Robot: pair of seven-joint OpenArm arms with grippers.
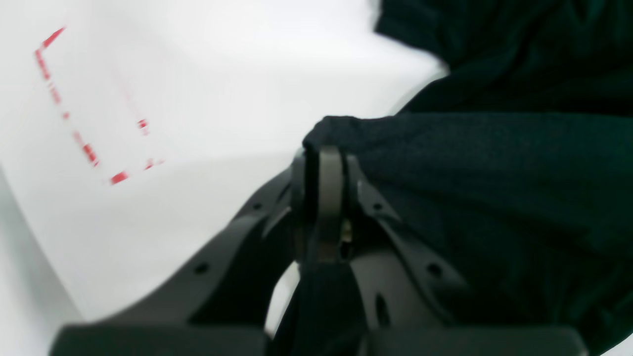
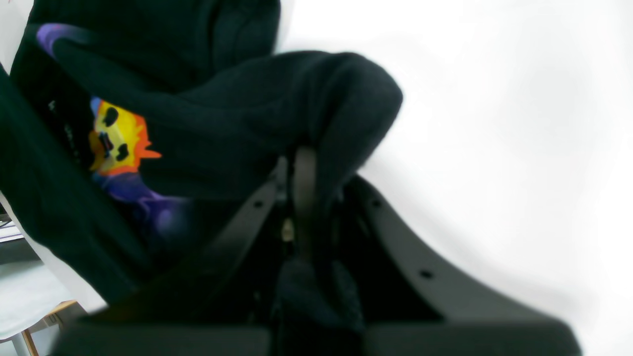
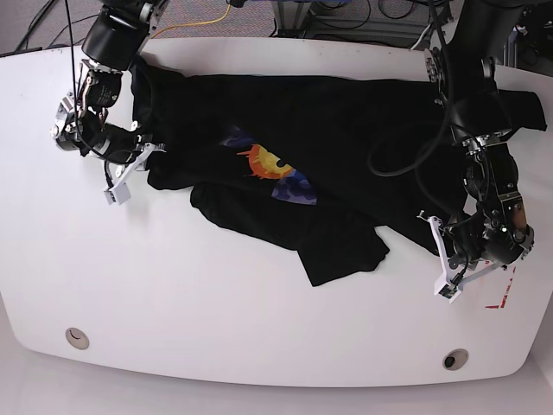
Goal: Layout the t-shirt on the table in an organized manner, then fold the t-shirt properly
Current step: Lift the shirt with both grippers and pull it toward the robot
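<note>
The black t-shirt (image 3: 328, 130) lies crumpled across the far half of the white table (image 3: 216, 303), with its sun face print (image 3: 270, 162) facing up. My right gripper (image 3: 143, 157) is shut on a fold of the shirt at its left edge; in the right wrist view (image 2: 302, 154) the cloth (image 2: 237, 123) bulges over the fingers beside the print (image 2: 116, 138). My left gripper (image 3: 435, 232) is shut on the shirt's right lower edge. In the left wrist view (image 1: 329, 153) the black cloth (image 1: 494, 173) is pinched between the fingers.
Red tape marks (image 1: 89, 153) lie on the table left of the left gripper in the left wrist view and show near the right edge in the base view (image 3: 501, 303). Two grommet holes (image 3: 76, 337) (image 3: 455, 359) sit near the front edge. Cables (image 3: 346, 17) run behind the table.
</note>
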